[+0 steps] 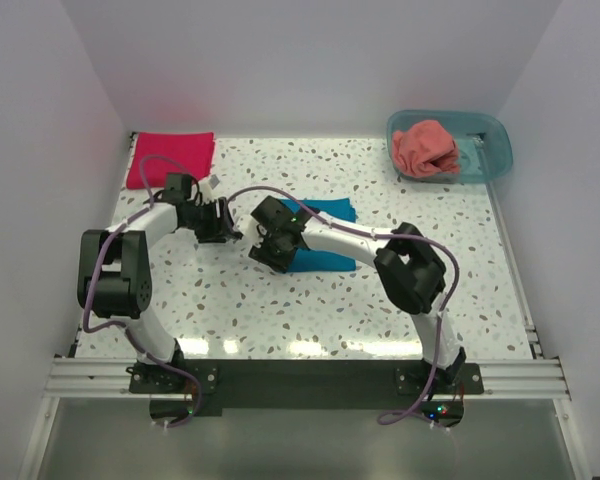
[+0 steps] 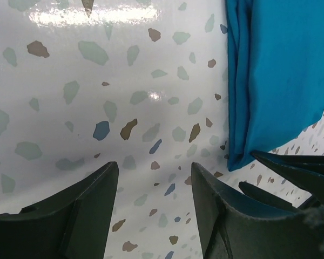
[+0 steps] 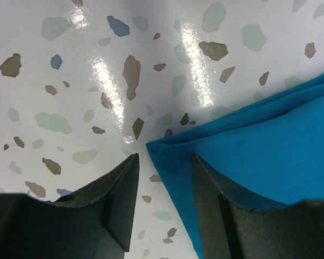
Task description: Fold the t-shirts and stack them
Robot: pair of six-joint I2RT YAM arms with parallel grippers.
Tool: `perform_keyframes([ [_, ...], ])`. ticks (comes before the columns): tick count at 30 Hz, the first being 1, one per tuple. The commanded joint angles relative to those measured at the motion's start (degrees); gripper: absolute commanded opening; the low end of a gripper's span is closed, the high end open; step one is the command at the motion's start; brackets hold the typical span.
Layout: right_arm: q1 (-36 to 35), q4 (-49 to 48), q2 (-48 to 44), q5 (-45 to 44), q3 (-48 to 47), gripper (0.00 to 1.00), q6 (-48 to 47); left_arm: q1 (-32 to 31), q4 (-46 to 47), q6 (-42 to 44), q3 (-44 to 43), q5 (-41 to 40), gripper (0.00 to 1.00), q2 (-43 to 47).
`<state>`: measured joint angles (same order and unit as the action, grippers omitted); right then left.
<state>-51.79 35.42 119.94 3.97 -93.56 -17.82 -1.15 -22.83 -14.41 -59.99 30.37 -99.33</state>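
Note:
A teal-blue t-shirt (image 1: 327, 241) lies folded in the middle of the table. My right gripper (image 1: 263, 243) hovers at its left edge, jaws apart; in the right wrist view the shirt's corner (image 3: 173, 154) lies under the gap of the right gripper (image 3: 164, 162), not pinched. My left gripper (image 1: 227, 226) stands open just left of it over bare table; in the left wrist view nothing sits between the left gripper (image 2: 155, 170) jaws, with the teal shirt (image 2: 281, 70) at the upper right. A crimson t-shirt (image 1: 170, 158) lies folded at the back left. A salmon t-shirt (image 1: 425, 148) is bunched in the tub.
A translucent teal plastic tub (image 1: 492, 150) stands at the back right corner. White walls close in the table on three sides. The right gripper's fingers (image 2: 297, 167) show at the right edge of the left wrist view, close to my left gripper.

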Motion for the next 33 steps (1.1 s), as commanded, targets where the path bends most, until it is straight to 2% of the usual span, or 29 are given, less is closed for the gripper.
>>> perform_keyframes([
  [1,-0.24,-1.40,1.17,-2.47,0.47,0.48,-1.16,0.27,3.14,-1.05,1.01,-0.84,0.62,1.33],
  [8,0.37,-2.20,4.68,-0.10,3.21,0.46,-1.16,0.18,5.34,-2.11,2.42,-0.14,0.64,1.07],
  [11,1.60,-2.37,4.69,1.21,3.21,0.24,-1.69,0.18,6.83,-3.07,3.12,1.00,0.65,0.19],
  [12,2.65,-2.63,3.73,1.65,3.21,0.09,-1.77,0.18,7.70,-3.34,3.47,1.44,0.65,0.01],
  [14,3.80,-3.51,2.06,4.37,3.47,0.00,-2.13,0.18,9.37,-4.65,4.70,3.63,0.66,-0.25],
  [19,7.93,-7.11,-4.61,13.93,6.01,0.00,-3.44,-0.17,18.16,-12.10,6.98,10.57,0.75,-1.74],
  [21,8.81,-8.52,-6.11,15.54,7.42,0.00,-4.06,-0.69,24.82,-15.19,8.30,12.86,0.88,-2.45],
  [22,9.07,-8.96,-6.90,16.33,7.69,0.00,-4.32,-0.96,26.94,-18.25,8.74,13.48,0.89,-2.62],
  [23,9.16,-9.23,-7.26,17.73,7.78,0.00,-4.50,-1.31,30.88,-19.76,9.18,13.92,1.00,-2.62],
  [33,10.13,-10.98,-8.50,22.92,5.23,0.00,-2.22,-7.99,46.55,-37.69,10.85,13.67,1.00,-8.24],
])
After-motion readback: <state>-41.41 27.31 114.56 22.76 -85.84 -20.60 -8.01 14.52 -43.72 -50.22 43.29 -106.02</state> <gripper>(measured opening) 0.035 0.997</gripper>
